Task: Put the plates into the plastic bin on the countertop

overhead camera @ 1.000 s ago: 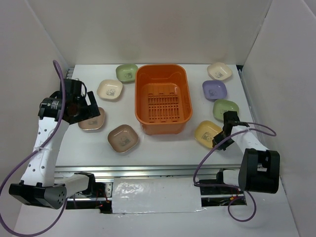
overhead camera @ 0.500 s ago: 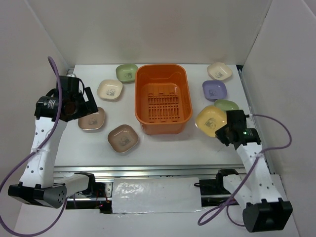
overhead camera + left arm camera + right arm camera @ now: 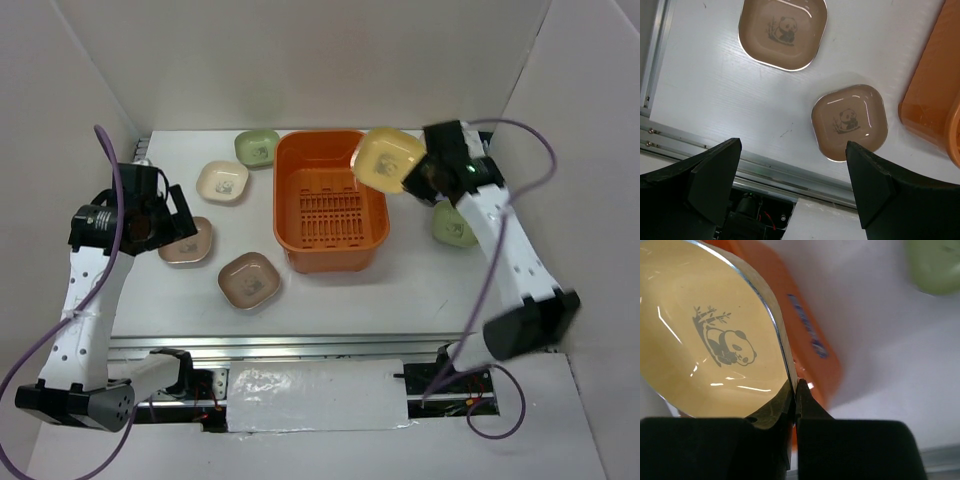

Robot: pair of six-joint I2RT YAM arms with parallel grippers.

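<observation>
Markings: every plate that shows its face carries a dark panda-and-bamboo print at centre. The print is sharp on the yellow plate (image 3: pixel 715 315) in the right wrist view, and on the tan plate (image 3: pixel 782 32) and brown plate (image 3: pixel 850 122) in the left wrist view. The plastic bin (image 3: pixel 815 360) has blue lettering on its outer wall just beyond the right jaws; it looks like a short line of text but is too blurred to read. Surface: white matte countertop (image 3: pixel 400 290) with a metal rail (image 3: pixel 300 345) at the near edge and plain white panels on three sides. Right gripper (image 3: pixel 795 390): jaws pressed together on the yellow plate's rim, with the plate tilted and its print facing the wrist camera. The top view places the plate in the air over the bin's far right corner. Left gripper (image 3: pixel 793 145): jaws spread wide above the countertop, holding nothing. The brown plate lies just ahead of one fingertip, the tan plate farther ahead within the jaws' span, and the bin's corner outside it. Only the top view shows the bin's slotted floor and the green plate (image 3: pixel 257 147) and cream plate (image 3: pixel 222 182) on the left arm's side. A second green plate (image 3: pixel 452 225) lies under the right arm and shows as a blur in the right wrist view.
</observation>
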